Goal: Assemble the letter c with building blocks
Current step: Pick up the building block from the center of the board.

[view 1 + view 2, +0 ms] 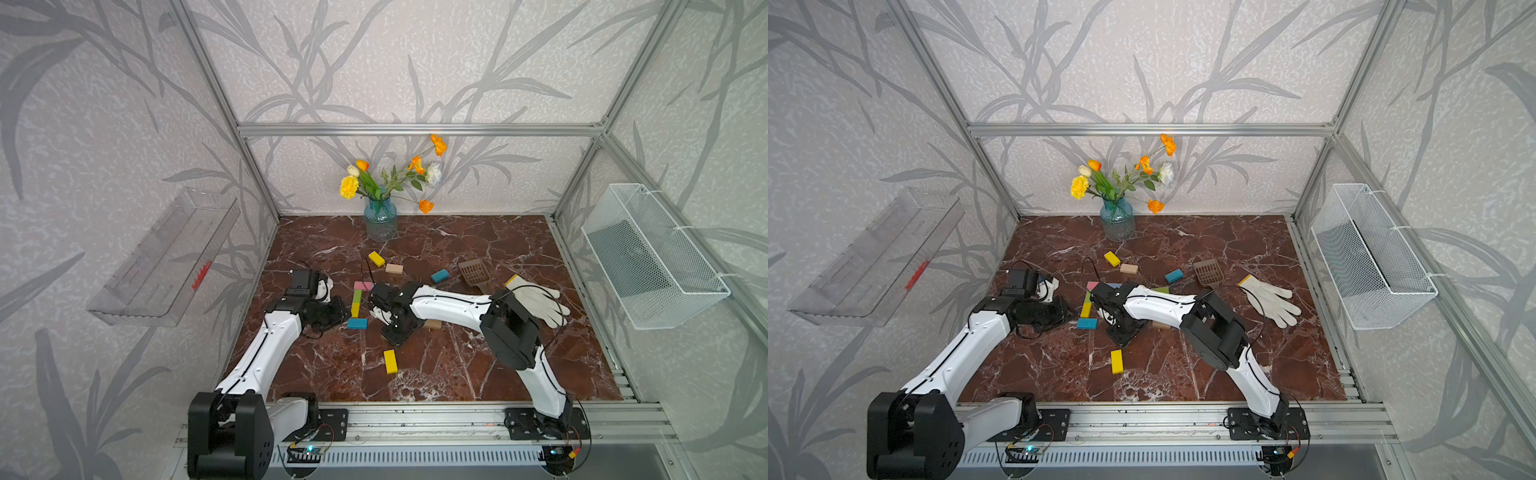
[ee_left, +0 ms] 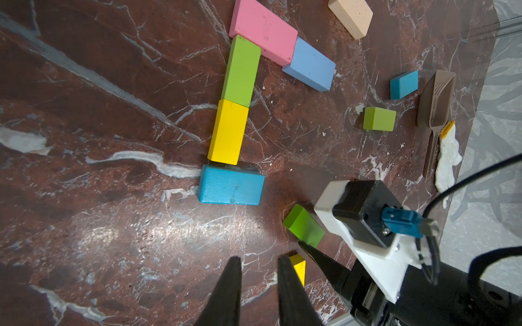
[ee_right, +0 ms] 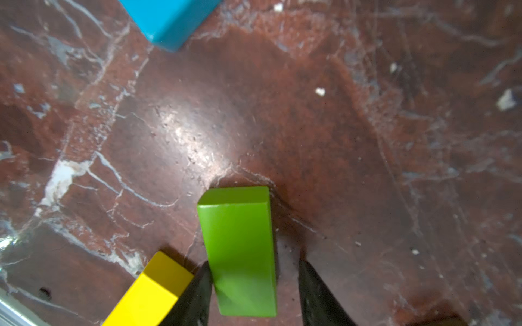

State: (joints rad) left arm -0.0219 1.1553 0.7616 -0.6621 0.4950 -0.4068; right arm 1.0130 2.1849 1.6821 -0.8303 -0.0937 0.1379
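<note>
Building blocks form an open frame in the left wrist view: a pink block (image 2: pixel 262 31) and a pale blue block (image 2: pixel 309 65) along one end, a green block (image 2: pixel 241 70) and a yellow block (image 2: pixel 228 131) as the spine, and a teal block (image 2: pixel 231 185) at the other end. My right gripper (image 3: pixel 254 264) straddles a loose lime green block (image 3: pixel 238 248) lying on the table. One finger touches it and a gap shows at the other, so the jaws are open. My left gripper (image 2: pixel 259 258) hovers narrowly open and empty beside the frame. A yellow block (image 3: pixel 152 290) lies next to the green one.
Loose blocks on the marble: yellow (image 1: pixel 376 258), tan (image 1: pixel 394 268), teal (image 1: pixel 439 275), another green (image 2: pixel 379 118). A brown scoop (image 1: pixel 473 272) and a white glove (image 1: pixel 536 299) lie at the right. A flower vase (image 1: pixel 381 220) stands at the back.
</note>
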